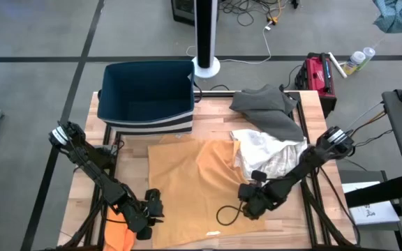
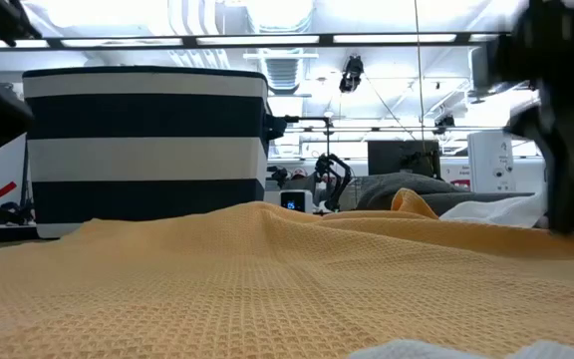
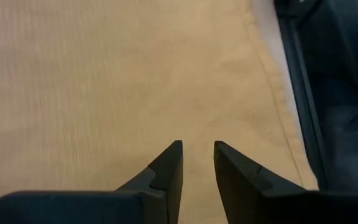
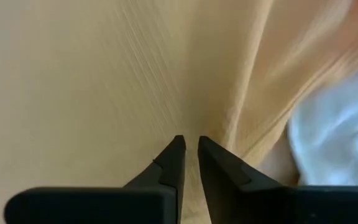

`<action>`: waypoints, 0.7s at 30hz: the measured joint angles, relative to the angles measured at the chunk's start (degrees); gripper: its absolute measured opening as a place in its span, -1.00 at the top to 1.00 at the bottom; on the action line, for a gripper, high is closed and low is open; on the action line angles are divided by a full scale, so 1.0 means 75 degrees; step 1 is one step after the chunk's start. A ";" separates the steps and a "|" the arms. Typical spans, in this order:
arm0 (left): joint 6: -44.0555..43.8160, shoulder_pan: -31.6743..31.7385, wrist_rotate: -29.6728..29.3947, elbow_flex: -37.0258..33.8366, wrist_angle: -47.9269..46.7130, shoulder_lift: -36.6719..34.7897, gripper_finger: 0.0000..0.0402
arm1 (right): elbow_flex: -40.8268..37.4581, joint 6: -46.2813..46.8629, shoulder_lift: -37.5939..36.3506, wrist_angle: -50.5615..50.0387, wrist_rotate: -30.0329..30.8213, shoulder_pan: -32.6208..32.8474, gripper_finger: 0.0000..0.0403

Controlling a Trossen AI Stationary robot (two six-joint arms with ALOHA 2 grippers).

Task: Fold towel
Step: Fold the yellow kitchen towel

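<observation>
The tan towel [image 1: 194, 181] lies spread on the table, with its right part folded over and rumpled against a white cloth. My left gripper [image 1: 152, 203] hovers at the towel's left edge near the front. In the left wrist view its fingers [image 3: 197, 146] stand open over flat towel [image 3: 104, 81], beside the hem. My right gripper [image 1: 248, 199] is over the towel's near right part. Its fingers [image 4: 191, 140] stand a narrow gap apart, next to a raised fold [image 4: 253, 81]. I cannot tell whether either gripper's tips touch the cloth.
A navy-and-white striped basket [image 1: 145, 94] stands at the far left. A grey cloth [image 1: 267, 104] and a white cloth [image 1: 267, 153] lie at the far right. A black cable loop [image 1: 225, 215] sticks out from my right gripper over the towel. Something orange [image 1: 121, 236] lies at the near left corner.
</observation>
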 joint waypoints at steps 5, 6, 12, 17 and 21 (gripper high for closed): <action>0.0189 0.0040 -0.0202 0.0038 -0.0331 -0.0348 0.59 | -0.0047 0.0581 -0.0734 0.0068 0.1721 0.0223 0.70; 0.0192 0.0067 -0.0335 0.0038 -0.0600 -0.0495 0.59 | -0.0068 0.0722 -0.0858 0.0014 0.2007 0.0158 0.67; -0.0652 0.0194 -0.1854 0.0000 -0.2748 -0.1649 0.59 | -0.0265 0.1747 -0.1358 -0.0040 0.2994 -0.0683 0.44; -0.2208 0.0447 -0.2711 -0.0447 -0.3921 -0.2472 0.59 | -0.0526 0.2206 -0.1419 -0.0020 0.2936 -0.1969 0.23; -0.3486 0.0853 -0.2393 -0.1354 -0.3970 -0.2923 0.58 | -0.0562 0.2208 -0.1288 0.0032 0.2505 -0.2998 0.08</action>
